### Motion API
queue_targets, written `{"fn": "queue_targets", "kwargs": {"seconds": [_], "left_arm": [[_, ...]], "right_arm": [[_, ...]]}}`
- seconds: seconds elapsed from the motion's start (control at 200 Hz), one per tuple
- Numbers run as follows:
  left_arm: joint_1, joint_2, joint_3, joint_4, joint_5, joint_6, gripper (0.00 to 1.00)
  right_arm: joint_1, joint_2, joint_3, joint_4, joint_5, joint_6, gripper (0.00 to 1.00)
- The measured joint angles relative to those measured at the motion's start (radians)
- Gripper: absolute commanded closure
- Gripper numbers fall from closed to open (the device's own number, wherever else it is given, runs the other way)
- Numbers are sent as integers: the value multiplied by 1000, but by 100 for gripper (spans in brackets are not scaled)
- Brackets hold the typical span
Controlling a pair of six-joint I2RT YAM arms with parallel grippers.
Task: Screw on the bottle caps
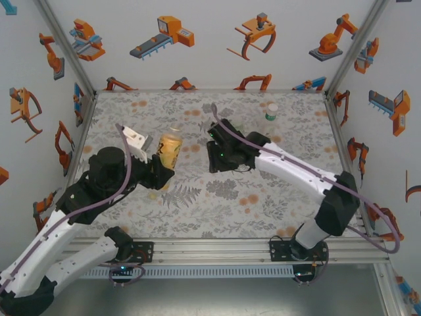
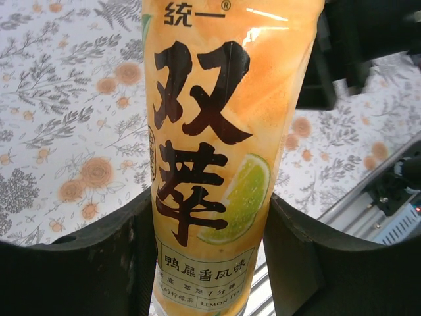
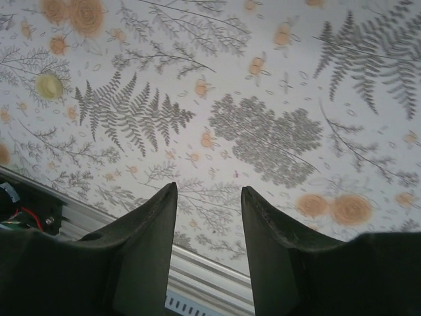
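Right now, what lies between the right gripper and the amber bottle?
Bare floral tabletop separates the right gripper from the amber bottle, per the top view.

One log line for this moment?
left fingers: shut on amber bottle | right fingers: open, empty, over table | green bottle: standing far right

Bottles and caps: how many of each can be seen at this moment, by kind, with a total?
Bottles: 2, the amber bottle held in the left gripper and the green bottle standing at the far right.
Loose caps: 1, a pale yellowish cap lying on the table.
Total: 3
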Motion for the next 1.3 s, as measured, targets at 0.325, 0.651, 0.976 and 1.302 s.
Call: {"fn": "queue_targets", "kwargs": {"seconds": [0.325, 0.651, 0.976, 1.302], "left_arm": [[0, -159, 38, 18, 162, 36, 100], [0, -222, 38, 98, 320, 53, 100], [0, -260, 38, 130, 361, 60, 100], [0, -261, 37, 137, 365, 60, 100]], "right_arm": [[135, 274, 168, 104, 12, 61, 60], [197, 492, 353, 134, 28, 104, 62], [234, 660, 549, 119, 30, 119, 64], [274, 800, 702, 73, 0, 128, 67]]}}
